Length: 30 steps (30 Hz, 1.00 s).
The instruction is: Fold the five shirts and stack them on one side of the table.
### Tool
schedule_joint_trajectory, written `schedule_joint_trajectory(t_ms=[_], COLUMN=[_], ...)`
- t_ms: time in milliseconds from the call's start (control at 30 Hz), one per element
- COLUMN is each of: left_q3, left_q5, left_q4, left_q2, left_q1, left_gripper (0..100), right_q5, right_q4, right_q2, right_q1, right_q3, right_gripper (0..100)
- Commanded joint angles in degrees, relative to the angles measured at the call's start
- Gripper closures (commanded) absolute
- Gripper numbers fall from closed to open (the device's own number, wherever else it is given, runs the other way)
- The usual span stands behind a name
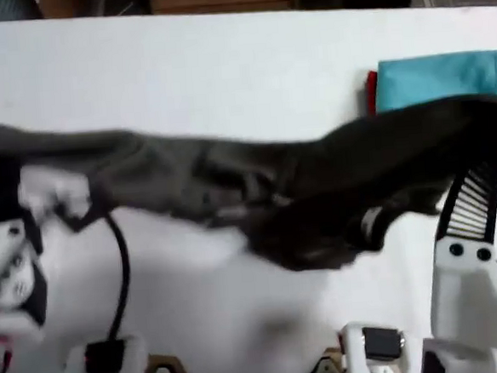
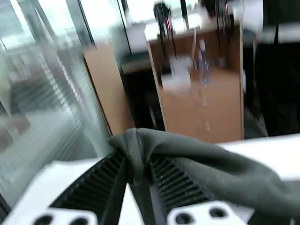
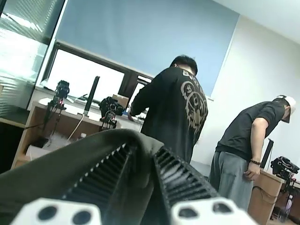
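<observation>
- The dark shirt hangs over the table, pulled long between both arms.
- The left gripper pinches one end tight.
- The right gripper pinches the other end (cloth bunched between its ridged fingers).
- A folded blue shirt lies by the table's right edge, touching something red.
</observation>
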Motion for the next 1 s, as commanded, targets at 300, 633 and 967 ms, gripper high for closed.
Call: schedule_joint_trajectory(t_ms=[300, 633, 967], left_q3=[0.2, 0.7, 0.2], left_q5=[1.1, 3.4, 3.4], left_q4=[-2.8, 0.4, 2.7], left_q2=[-2.8, -2.5, -3.0], left_q1=[-6.9, -10.2, -10.1], left_gripper=[97, 97, 97], right_q5=[0.1, 0.1, 0.1], right_q4=[1.2, 0.7, 1.1], right_q2=[-8.6, -8.8, -12.8], right_q1=[3.0, 8.3, 8.6], right_q3=[-1.2, 5.8, 3.5], right_gripper=[97.8, 97.8, 97.9])
